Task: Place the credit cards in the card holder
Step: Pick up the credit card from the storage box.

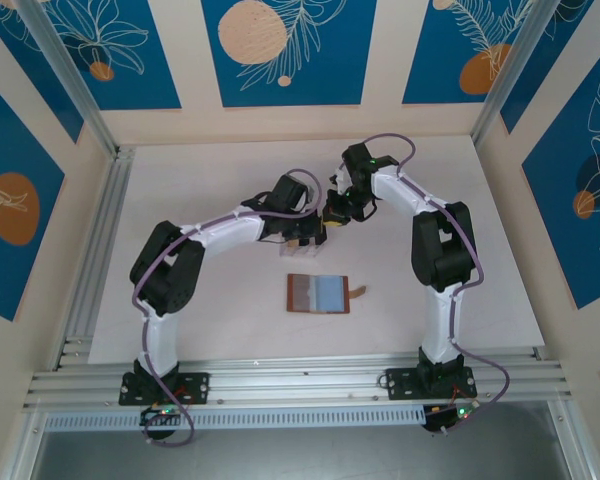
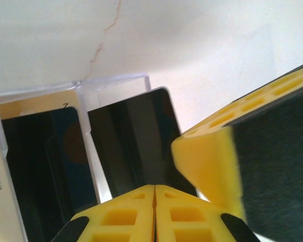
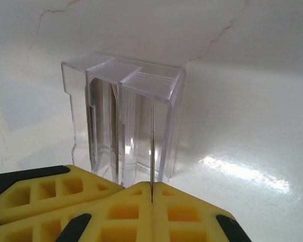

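Blue panels (image 1: 285,50) printed with white leaves and orange discs close in a pale worktop (image 1: 180,200).

At its middle the two arms meet. The left fingers (image 2: 154,191) are pressed together with only a hairline seam between them. A black card (image 2: 134,143) shows its flat face just beyond that seam, so they do not pinch it.

The right fingers (image 3: 152,190) are likewise closed tight. A thin card edge (image 3: 152,146), seen end-on, rises from between their tips. It appears to be the same black card, since one yellow finger of the right arm (image 2: 212,159) sits against that card's lower right corner in the left wrist view. From above, the left fingers (image 1: 310,238) and right fingers (image 1: 335,213) are almost touching.

Just behind the held card stands a clear box (image 3: 123,116), upright on the worktop and split into narrow slots. Whether the black card is inside a slot or just in front of the box I cannot tell. In the neighbouring slot stand a dark card (image 2: 40,171) and a tan card (image 2: 38,103) behind it.

Nearer the arm bases, apart from the box (image 1: 302,253), the card holder (image 1: 318,294) lies opened flat. Its blue-grey lining faces up and its small tab (image 1: 360,291) sticks out to the right.
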Controlling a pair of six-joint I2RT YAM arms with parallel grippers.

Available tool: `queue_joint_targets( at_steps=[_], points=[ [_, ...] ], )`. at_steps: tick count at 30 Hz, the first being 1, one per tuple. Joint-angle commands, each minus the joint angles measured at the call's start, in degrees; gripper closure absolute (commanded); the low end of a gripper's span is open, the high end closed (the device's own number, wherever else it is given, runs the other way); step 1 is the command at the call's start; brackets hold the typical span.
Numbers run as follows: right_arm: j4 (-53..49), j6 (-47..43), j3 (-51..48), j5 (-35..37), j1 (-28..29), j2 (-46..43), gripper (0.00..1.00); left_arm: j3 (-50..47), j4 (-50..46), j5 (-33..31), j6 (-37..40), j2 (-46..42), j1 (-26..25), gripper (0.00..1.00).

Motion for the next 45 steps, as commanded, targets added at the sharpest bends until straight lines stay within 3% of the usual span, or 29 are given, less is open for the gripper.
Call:
queue_joint_targets(
  at_steps=[1,30,35,45],
  points=[
    [-1.3,-0.4,-0.5,-2.2,-0.1,-1.1,0.95,2.4,-0.7,1.7,-1.1,0.1,-0.5,0.92],
    [-1.1,0.3,-0.3,-4.0,-0.7,-0.6,0.94,-0.5,2.3,1.0,-3.9,4.8,-2.0,0.93],
    [-1.2,0.3,-0.5,-4.4,-0.7,-1.2,0.85,-1.4,2.2,-0.7,-4.2,5.1,-2.0,0.93],
    [0.1,0.9,-1.7,-7.8,-1.4,-1.8,0.84,-1.2,1.5,-2.5,-4.0,6.3,-2.2,0.93]
  ],
)
